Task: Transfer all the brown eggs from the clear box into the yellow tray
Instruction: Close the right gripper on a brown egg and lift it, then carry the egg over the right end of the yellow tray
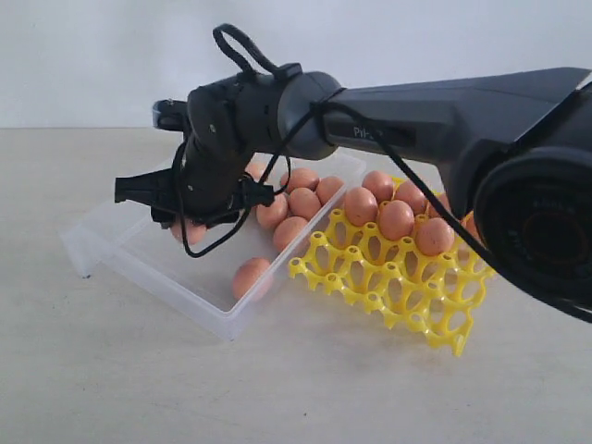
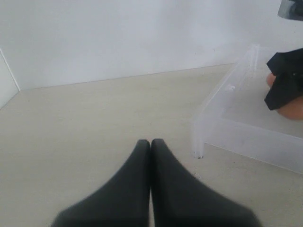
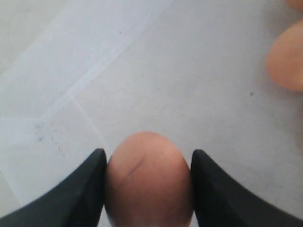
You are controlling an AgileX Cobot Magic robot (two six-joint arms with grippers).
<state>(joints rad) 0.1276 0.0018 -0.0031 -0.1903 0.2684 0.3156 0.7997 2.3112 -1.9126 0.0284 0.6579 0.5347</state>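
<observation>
The pale bench (image 1: 111, 370) carries everything. On it sits the clear box (image 1: 153, 264), and the yellow tray (image 1: 407, 301) is touching its right side. Inside the box is a cluster of brown eggs (image 1: 303, 203) at the far right end, and one loose egg (image 1: 250, 276) lies alone by the near wall. The tray's far rows are filled, with an egg (image 1: 396, 219) in each of those cells, while the near cells stand open.

The right gripper (image 3: 147, 156) reaches across into the box's left half. Its jaws are set wide, clamped on either side of a single egg (image 3: 148, 184). That egg's long axis runs along the jaws, and one rounded end pokes out past the tips toward the box floor. Whether it touches the floor or hangs clear, I cannot tell.

The left gripper (image 2: 150, 143) sits over bare bench near the box's corner, its jaws pressed tight together with nothing between them.
</observation>
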